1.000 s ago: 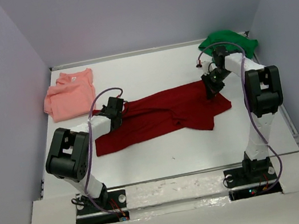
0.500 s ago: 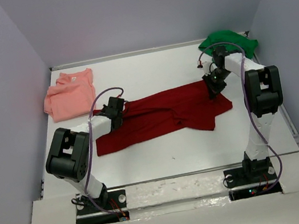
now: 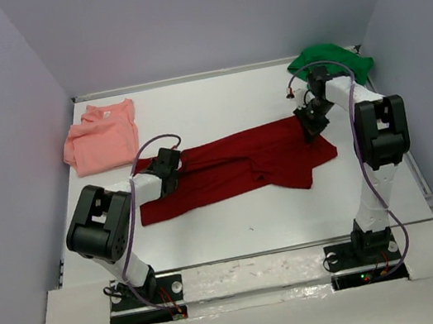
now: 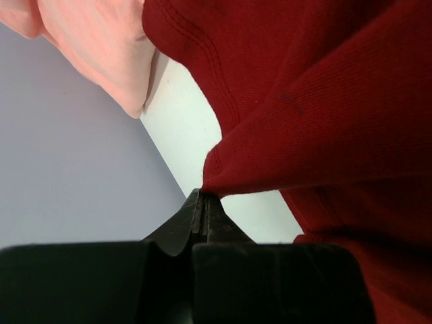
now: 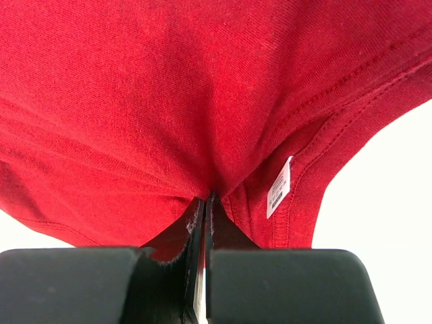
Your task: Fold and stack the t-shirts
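The dark red t-shirt [image 3: 234,165] lies stretched across the middle of the table, creased along its length. My left gripper [image 3: 172,160] is shut on its left upper edge, and the pinched cloth [image 4: 223,179] shows at the fingertips in the left wrist view. My right gripper [image 3: 310,122] is shut on its right upper edge, where the red fabric [image 5: 202,121] bunches into the jaws beside a white label [image 5: 278,187]. The salmon pink t-shirt [image 3: 101,137] lies folded at the back left. The green t-shirt [image 3: 331,62] is crumpled at the back right.
Grey walls close in the table [image 3: 237,230] on the left, back and right. The right arm's cable loops over the green shirt's front edge. The pink shirt [image 4: 101,47] lies close to the left gripper.
The left gripper has shifted slightly toward the front with the red shirt's edge. The right gripper has barely moved.
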Controlling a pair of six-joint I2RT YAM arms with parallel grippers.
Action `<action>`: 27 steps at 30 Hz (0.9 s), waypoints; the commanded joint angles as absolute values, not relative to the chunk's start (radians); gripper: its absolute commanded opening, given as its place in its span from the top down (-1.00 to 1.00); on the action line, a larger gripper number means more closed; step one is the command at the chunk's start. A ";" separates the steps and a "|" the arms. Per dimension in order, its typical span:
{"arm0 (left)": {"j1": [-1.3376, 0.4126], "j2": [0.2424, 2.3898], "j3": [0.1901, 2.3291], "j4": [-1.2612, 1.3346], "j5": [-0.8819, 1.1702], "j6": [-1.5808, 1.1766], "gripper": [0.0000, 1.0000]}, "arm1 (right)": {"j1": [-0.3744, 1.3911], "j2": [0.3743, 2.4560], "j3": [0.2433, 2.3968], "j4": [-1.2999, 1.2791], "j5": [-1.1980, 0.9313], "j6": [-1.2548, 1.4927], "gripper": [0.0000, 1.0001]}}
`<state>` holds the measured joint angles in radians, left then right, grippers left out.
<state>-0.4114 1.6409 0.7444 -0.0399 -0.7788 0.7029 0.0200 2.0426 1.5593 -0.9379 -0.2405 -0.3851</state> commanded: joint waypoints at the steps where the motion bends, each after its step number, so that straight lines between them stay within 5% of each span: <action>1: -0.407 1.635 0.715 -0.008 -0.839 0.724 1.00 | 0.014 1.988 1.606 -0.951 -0.184 -0.385 1.00; 27: -0.422 1.761 0.764 0.018 -0.824 0.612 1.00 | 0.014 2.020 1.654 -0.994 -0.218 -0.383 1.00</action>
